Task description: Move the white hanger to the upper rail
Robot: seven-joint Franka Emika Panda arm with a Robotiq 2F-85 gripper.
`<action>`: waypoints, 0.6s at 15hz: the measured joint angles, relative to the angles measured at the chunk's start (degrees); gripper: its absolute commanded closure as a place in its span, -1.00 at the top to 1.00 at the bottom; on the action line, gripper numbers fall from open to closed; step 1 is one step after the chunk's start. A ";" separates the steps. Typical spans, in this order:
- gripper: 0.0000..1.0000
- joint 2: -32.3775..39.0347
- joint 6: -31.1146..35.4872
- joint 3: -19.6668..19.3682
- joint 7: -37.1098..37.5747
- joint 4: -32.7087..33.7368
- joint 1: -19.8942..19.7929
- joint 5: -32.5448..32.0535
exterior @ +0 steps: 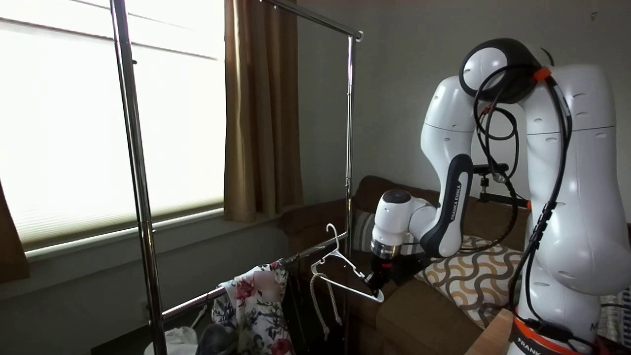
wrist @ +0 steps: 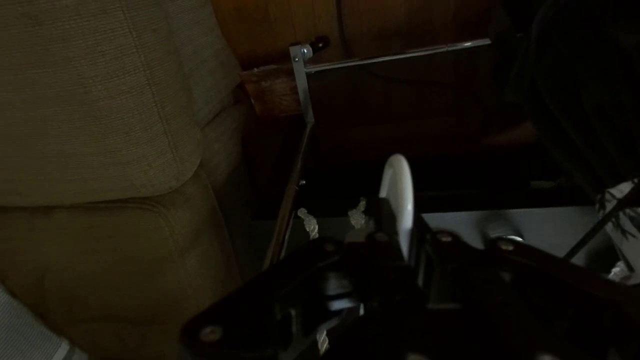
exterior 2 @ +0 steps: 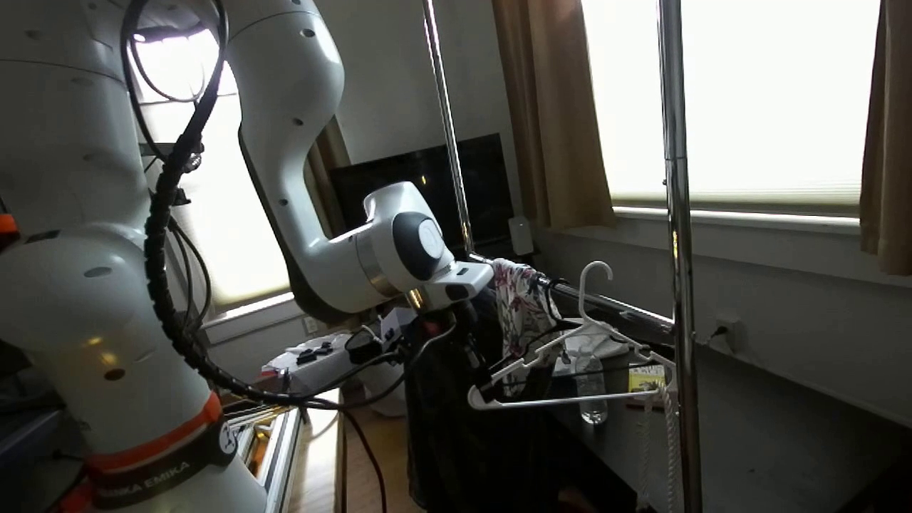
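Note:
The white hanger (exterior: pixel 336 253) is held in the air by one lower corner. It also shows in an exterior view (exterior 2: pixel 570 402). My gripper (exterior: pixel 373 286) is shut on that corner; in the wrist view the white end (wrist: pixel 405 192) stands between the two dark fingertips (wrist: pixel 401 220). The hanger's hook (exterior 2: pixel 597 269) points up and shows above the lower rail, not visibly around it. A white rope (exterior: pixel 315 298) hangs from the hanger's far side. The upper rail (exterior: pixel 318 18) runs well above the hanger; in an exterior view it is out of frame.
The lower rail (exterior: pixel 192 301) carries a floral garment (exterior: pixel 259 305) and dark clothes. Vertical poles (exterior: pixel 350 123) (exterior 2: pixel 680 214) stand at the rack's ends, one close to the hanger. A brown couch (exterior: pixel 394 315) is behind the gripper. A bottle (exterior 2: pixel 590 385) stands on a dark surface.

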 measured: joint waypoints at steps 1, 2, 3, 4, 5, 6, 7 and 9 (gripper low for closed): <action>-0.85 0.31 0.00 -0.02 2.38 -0.03 -0.18 -2.50; -0.85 0.65 0.00 -0.02 3.39 -0.02 -0.18 -3.47; -0.85 0.91 0.00 -0.01 3.61 0.00 -0.18 -3.68; -0.96 1.07 0.00 -0.01 3.64 0.03 -0.18 -3.70; -0.96 1.13 0.00 -0.02 3.64 0.04 -0.18 -3.71; -0.96 1.14 0.00 -0.01 3.64 0.09 -0.17 -3.71; -0.96 1.15 -0.18 -0.15 2.72 0.26 -0.17 -4.84; -0.96 1.22 -0.17 -1.66 -0.54 0.47 -0.61 -10.06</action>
